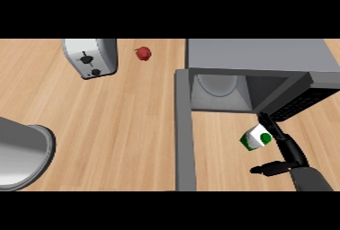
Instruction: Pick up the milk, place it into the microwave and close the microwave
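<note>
Milk [256, 139], one carton, beside open right hand [287, 150] before one open microwave [259, 56]; one toaster [90, 57], one apple [143, 53]

This is a kitchen, seen from steeply above a light wood-grain bench [119, 121] whose boards run across the whole view. On it stand household cooking appliances: a grey microwave [259, 56] with its door [184, 134] swung open and a round turntable plate [219, 85] visible inside, and a silver toaster [91, 57] with dark knobs on its side. A small red fruit [143, 53] lies beside the toaster, and a rounded grey metal vessel [23, 155] sits at the left edge.
</note>
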`<action>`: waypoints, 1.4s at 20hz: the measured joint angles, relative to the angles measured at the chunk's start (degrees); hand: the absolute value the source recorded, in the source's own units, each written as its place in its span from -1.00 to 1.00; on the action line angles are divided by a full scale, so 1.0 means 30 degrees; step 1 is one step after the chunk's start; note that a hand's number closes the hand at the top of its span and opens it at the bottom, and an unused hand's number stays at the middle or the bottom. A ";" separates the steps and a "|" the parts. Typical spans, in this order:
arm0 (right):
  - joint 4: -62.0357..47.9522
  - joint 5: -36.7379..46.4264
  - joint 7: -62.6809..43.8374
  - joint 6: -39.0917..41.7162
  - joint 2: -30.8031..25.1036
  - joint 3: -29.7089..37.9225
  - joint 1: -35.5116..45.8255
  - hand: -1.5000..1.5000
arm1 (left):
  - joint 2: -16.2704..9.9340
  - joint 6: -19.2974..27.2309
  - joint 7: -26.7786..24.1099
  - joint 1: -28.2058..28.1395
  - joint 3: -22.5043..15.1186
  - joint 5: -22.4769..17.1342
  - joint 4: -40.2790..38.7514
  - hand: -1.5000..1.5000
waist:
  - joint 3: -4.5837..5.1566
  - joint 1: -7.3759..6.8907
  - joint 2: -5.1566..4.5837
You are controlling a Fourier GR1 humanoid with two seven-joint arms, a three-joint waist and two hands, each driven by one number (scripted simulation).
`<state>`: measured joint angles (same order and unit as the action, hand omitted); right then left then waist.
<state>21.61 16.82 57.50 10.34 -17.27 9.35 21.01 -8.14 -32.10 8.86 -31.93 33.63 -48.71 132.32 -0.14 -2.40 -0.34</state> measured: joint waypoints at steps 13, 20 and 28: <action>-0.2374 -0.0066 0.0245 0.0482 0.0680 -0.0133 0.1797 1.00 | -0.0432 -0.0320 0.0217 -0.0220 0.0326 -0.1349 -0.0005 -1.00 | -0.0051 -0.0171 -0.0150; -0.2281 -0.0210 0.0478 0.0553 0.1328 -0.0259 0.2318 1.00 | -0.0530 -0.0475 0.0247 -0.0346 0.0511 -0.1652 -0.0009 -1.00 | -0.0060 -0.0136 -0.0130; -0.1972 -0.1980 0.0480 -0.1093 0.3193 0.1431 0.2225 1.00 | -0.0167 -0.0864 0.0333 -0.1008 0.0696 -0.2085 0.0079 -1.00 | -0.0028 0.0120 -0.0019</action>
<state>15.70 10.88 58.94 7.06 -7.69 13.65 27.69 -8.64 -34.69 9.85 -34.95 35.72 -54.96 132.56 -0.23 -2.04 -0.39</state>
